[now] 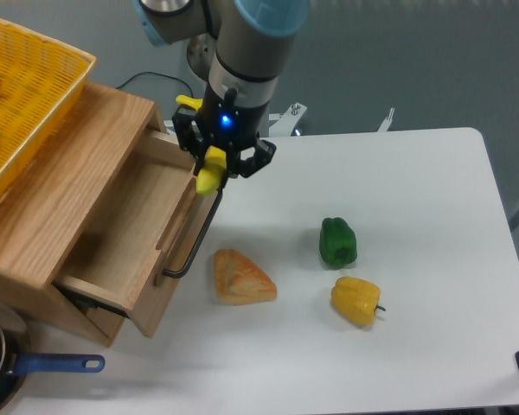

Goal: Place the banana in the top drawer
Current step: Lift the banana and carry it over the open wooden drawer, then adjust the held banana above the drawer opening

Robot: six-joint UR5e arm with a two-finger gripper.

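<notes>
The gripper (pixel 214 164) pinches the banana (pixel 209 174) between its fingers, above the front edge of the open top drawer (pixel 130 233), left of the frame's centre. On the white table (pixel 432 259) lie a bread piece (pixel 240 277), a green pepper (pixel 338 241) and a yellow pepper (pixel 356 299). The drawer looks empty inside. A yellow basket (pixel 35 95) stands on the cabinet at upper left.

banana (pixel 209 169) mostly hidden by gripper (pixel 221 164)
</notes>
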